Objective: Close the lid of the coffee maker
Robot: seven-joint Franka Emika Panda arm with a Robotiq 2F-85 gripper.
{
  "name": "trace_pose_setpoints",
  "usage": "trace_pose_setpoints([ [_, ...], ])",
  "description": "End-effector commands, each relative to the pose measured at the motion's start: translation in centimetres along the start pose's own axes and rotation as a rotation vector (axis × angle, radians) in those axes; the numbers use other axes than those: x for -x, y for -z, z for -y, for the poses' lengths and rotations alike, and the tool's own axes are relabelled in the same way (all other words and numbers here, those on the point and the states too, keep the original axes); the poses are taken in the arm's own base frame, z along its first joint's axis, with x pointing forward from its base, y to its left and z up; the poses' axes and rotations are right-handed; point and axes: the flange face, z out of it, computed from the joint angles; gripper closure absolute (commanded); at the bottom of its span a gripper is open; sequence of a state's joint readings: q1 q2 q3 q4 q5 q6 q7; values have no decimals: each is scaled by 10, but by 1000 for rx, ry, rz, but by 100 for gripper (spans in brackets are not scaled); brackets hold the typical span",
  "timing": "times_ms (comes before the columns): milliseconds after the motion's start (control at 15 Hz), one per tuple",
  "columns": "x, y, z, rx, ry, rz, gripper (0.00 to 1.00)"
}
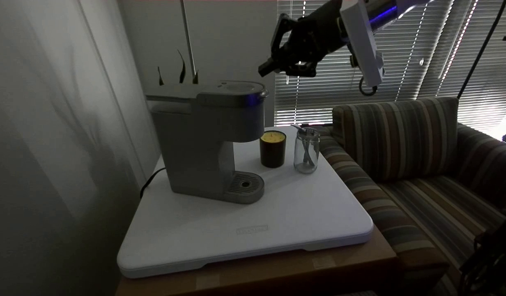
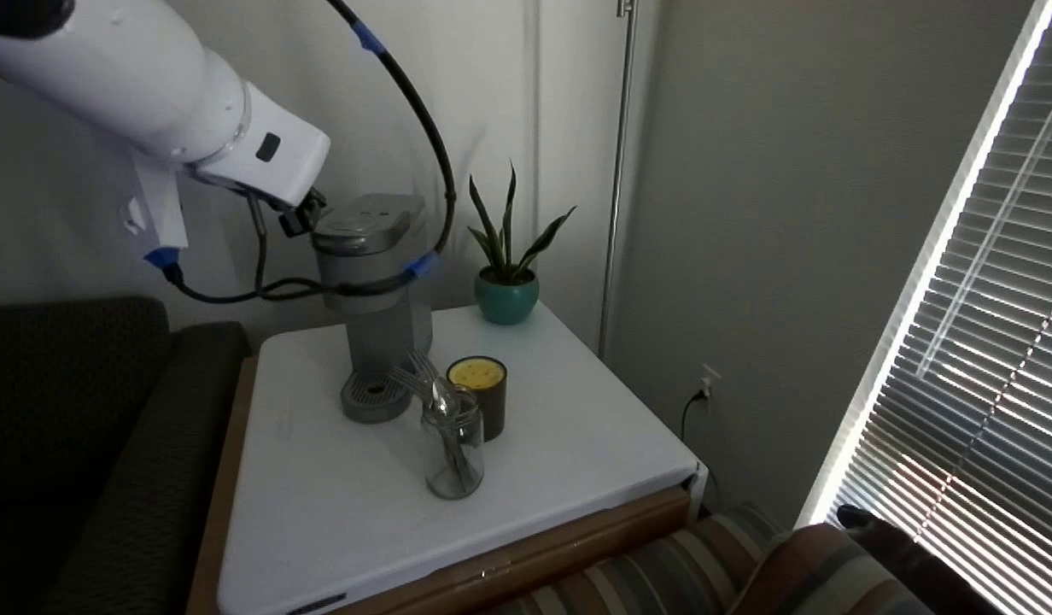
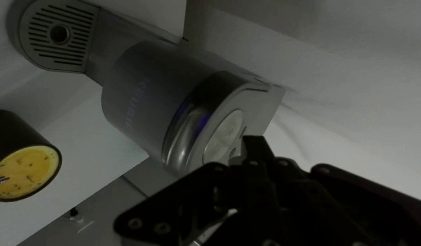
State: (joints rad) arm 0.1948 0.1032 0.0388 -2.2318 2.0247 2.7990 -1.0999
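Note:
The grey coffee maker [image 1: 195, 144] stands on the white table top and also shows in another exterior view [image 2: 379, 329] and the wrist view [image 3: 152, 89]. Its flat lid [image 1: 238, 87] lies down level on the head, with a shiny front handle; it also shows in the exterior view [image 2: 364, 216] and the wrist view [image 3: 224, 136]. My gripper [image 1: 267, 68] is a little above the lid's front edge, apart from it, with its fingers together and nothing between them. It also shows in the exterior view [image 2: 300, 219] and in the wrist view [image 3: 255, 145], where it covers part of the lid.
A dark candle cup [image 1: 273, 150] and a glass jar [image 1: 307, 151] with cutlery stand beside the machine on the white table top [image 1: 302, 213]. A potted plant [image 2: 506, 295] stands at the back. A striped armchair [image 1: 396, 144] adjoins the table; a wall [image 1: 72, 123] stands opposite.

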Motion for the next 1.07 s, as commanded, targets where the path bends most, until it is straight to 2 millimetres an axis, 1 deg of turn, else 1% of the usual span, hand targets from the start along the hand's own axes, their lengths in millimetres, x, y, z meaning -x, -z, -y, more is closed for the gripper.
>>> trace_pose_setpoints([
  [0,21,-4,20,92,84,101,100],
  [133,38,-7,24,130,122,182,100],
  [200,43,-7,26,150,148,218,100],
  [333,45,-3,28,198,201,266,100],
  [467,42,2,25,256,250,296,100],
  [667,35,15,21,348,326,319,100],
  [800,24,26,20,406,375,328,100],
  [933,7,39,31,457,426,341,100],
  [1000,-3,48,43,483,451,341,100],
])
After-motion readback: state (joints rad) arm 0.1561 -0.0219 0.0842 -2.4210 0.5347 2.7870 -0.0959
